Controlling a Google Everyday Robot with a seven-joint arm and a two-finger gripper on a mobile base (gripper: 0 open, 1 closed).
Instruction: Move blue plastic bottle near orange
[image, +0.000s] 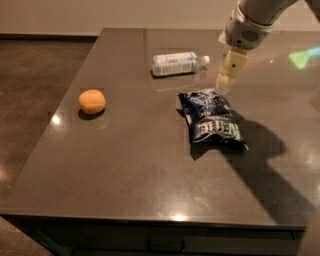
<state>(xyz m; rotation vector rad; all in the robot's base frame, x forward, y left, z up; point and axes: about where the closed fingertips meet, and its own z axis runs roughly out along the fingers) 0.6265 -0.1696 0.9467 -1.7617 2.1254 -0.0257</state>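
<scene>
Our gripper (223, 86) hangs right of the blue plastic bottle (175, 63), over the far end of the chip bag (212, 120); it is open, but how wide we cannot tell; the orange (92, 101) sits well left

The gripper (224, 84) hangs at 2 o'clock in the frame, just beyond the far edge of the chip bag (212, 120). Its arm (250, 20) is cut off by the top border at 1 o'clock. The table (125, 165) runs out past the right border at 3 o'clock, so its right edge is unseen. Print on the label of the blue plastic bottle (174, 63) is too blurred to read.
</scene>
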